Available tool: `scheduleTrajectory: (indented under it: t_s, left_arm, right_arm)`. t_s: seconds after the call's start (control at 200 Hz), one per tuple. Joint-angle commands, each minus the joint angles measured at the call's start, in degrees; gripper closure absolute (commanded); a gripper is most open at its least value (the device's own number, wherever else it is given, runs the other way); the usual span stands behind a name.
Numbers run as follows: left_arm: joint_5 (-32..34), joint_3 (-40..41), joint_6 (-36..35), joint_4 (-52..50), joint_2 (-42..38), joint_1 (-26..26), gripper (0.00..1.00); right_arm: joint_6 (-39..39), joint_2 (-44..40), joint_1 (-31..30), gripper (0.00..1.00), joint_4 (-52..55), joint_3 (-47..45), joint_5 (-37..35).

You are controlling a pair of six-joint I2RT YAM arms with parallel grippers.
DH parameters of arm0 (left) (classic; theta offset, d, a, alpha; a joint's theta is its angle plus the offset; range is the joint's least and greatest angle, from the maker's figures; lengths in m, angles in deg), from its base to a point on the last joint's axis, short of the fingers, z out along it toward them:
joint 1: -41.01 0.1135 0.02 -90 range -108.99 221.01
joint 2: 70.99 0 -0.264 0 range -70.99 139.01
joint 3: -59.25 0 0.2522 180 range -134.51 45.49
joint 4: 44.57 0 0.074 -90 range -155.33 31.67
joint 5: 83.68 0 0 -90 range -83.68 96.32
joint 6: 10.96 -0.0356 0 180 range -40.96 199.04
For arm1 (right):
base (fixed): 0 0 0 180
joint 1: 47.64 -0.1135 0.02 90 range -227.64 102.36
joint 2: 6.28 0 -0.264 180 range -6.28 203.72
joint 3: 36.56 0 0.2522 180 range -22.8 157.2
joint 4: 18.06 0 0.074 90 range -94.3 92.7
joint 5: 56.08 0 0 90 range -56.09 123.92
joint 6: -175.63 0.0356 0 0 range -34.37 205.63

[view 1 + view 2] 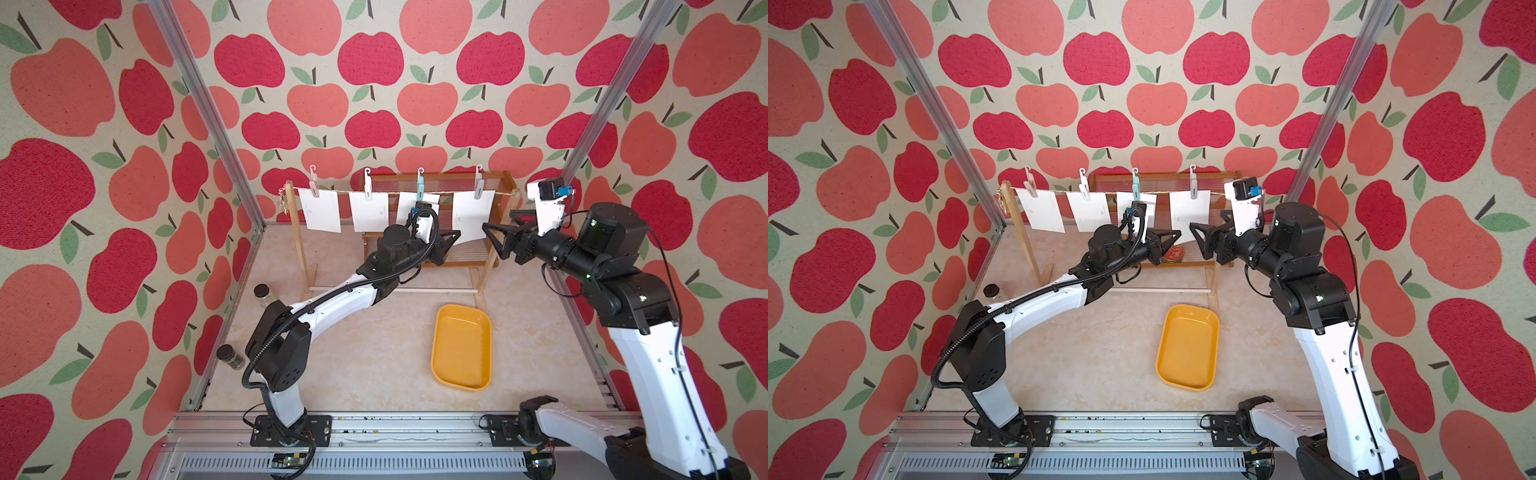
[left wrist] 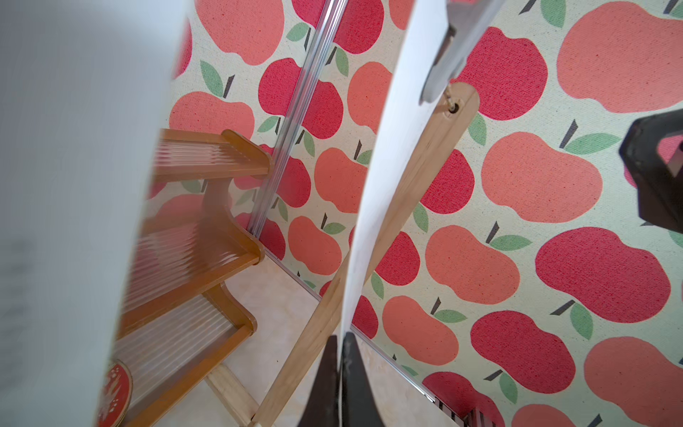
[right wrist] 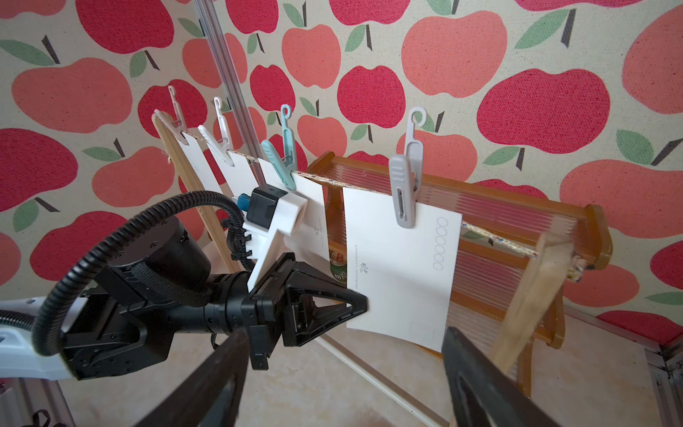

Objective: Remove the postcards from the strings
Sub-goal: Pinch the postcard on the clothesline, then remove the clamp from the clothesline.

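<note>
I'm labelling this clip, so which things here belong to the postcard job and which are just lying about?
Job: postcards, string, pegs, left tool pinching the grey-pegged postcard.
Lying about: jars, brown shelf, round tin; yellow tray possibly for cards.

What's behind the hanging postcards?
A brown wooden shelf unit with ribbed clear shelves; a green can and a red round tin peek out. The postcards cover the rest.
</note>
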Motion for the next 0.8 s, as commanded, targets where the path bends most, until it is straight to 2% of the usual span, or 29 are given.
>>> scheduleTrajectory:
  t_s: [0.0,0.13,0.29,0.435,0.635,0.79]
  left_arm:
    - [-2.16,0.74,1.44,-0.74,-1.97,0.33,1.00]
    - [-5.39,0.36,3.76,-1.98,-1.98,1.58,1.00]
    - [-9.16,-0.70,8.01,-2.38,-1.15,3.68,1.00]
    - [-10.65,-1.61,7.58,-3.81,-1.43,4.21,1.00]
    - [-11.89,-3.21,7.82,-4.35,-1.34,4.91,1.00]
    - [-13.36,-4.79,8.50,-4.63,-1.03,5.73,1.00]
  right_arm:
    - [0.34,0.62,-0.22,0.16,1.35,1.66,1.30]
    - [0.66,2.62,0.64,0.17,3.15,4.42,3.06]
    - [0.77,7.10,1.76,0.19,7.59,12.50,7.32]
    - [1.58,12.32,3.41,0.19,11.88,20.42,9.92]
    - [4.80,18.52,6.67,0.22,12.26,27.08,16.22]
    - [5.63,23.55,7.60,0.24,12.85,32.02,18.27]
